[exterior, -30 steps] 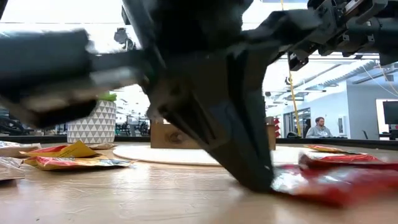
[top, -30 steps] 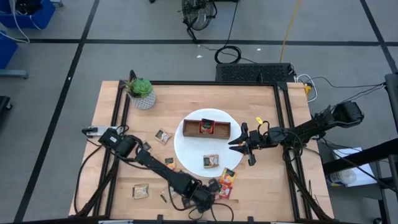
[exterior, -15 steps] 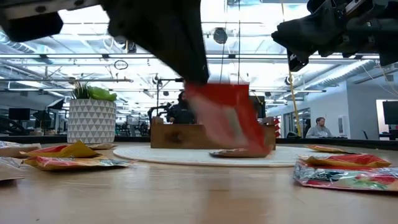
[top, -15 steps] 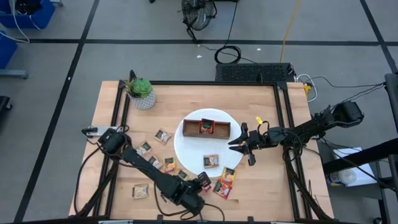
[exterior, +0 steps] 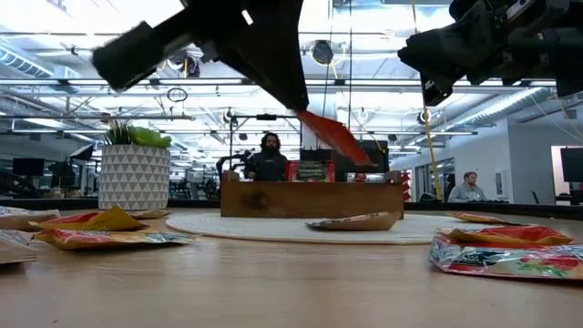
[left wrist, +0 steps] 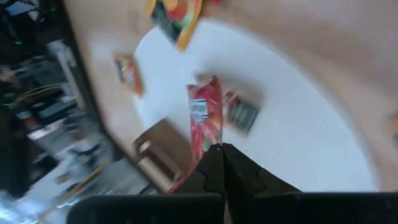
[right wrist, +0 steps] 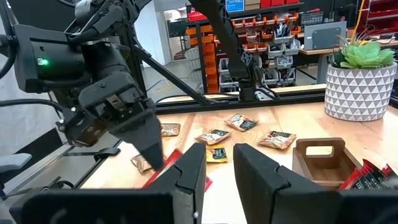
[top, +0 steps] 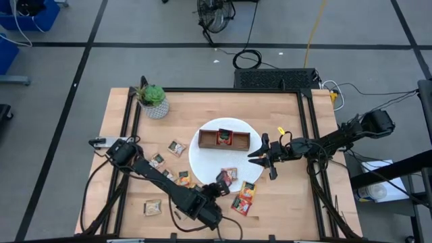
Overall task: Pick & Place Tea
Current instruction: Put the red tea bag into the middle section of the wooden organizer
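Note:
My left gripper hovers over the near rim of the white plate, shut on a red tea sachet. In the low view that sachet slants down below the fingers, above the plate. My right gripper waits open at the plate's right edge. More sachets lie flat: one on the plate, red and orange ones right of my left gripper, several left of the plate. The brown wooden tray sits on the plate with red sachets in it. My left gripper pinches the red sachet by one end between its two shut fingers, coming from above at a slant. The sachet is lifted clear of the table and sticks out tilted beyond the fingertips, over the plate's near part.
A potted plant in a patterned white pot stands at the far left corner. A pale sachet lies near the table's near left edge. A black frame borders the table. People sit in the room beyond.
My left gripper has risen from the table near its near edge, where it pressed on a red sachet, and moved toward the far edge, over the plate's rim. The red sachet has come up with it, lifted clear and tilted.

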